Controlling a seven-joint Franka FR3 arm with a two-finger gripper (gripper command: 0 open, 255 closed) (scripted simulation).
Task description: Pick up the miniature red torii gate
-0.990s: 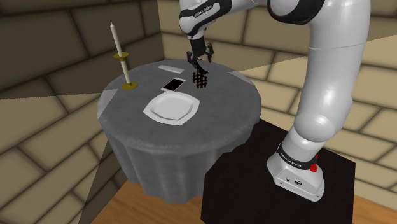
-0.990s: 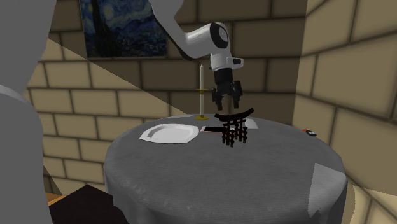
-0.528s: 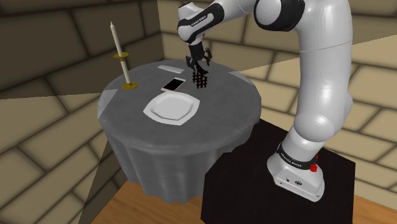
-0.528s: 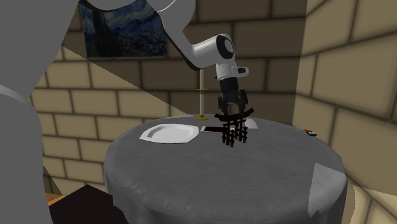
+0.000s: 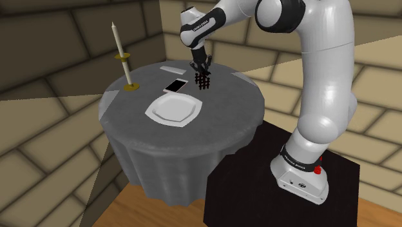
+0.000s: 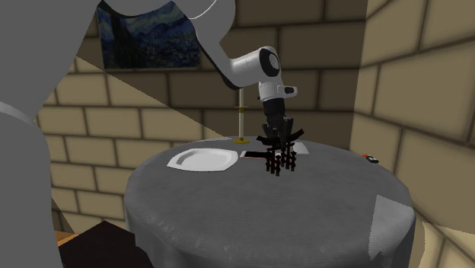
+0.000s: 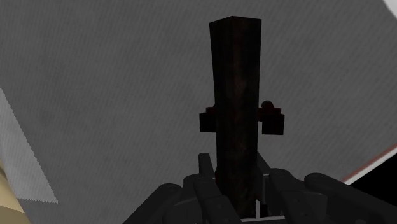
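The miniature torii gate looks almost black with dark red touches and stands upright on the round grey-clothed table, beyond the white plate. My black gripper has come straight down onto it and is shut on its top beam. In the second exterior view the gripper sits on the gate, whose posts still reach the cloth. In the wrist view the dark top beam runs out from between my fingers, with the gripper clasping its middle.
A white plate, a dark phone and a white card lie near the gate. A tall candle on a brass holder stands at the table's far side. A small dark item lies near the table's rim.
The gripper came down from above the gate onto its top beam and its fingers went from wide open to shut on the beam. The gate has not moved.
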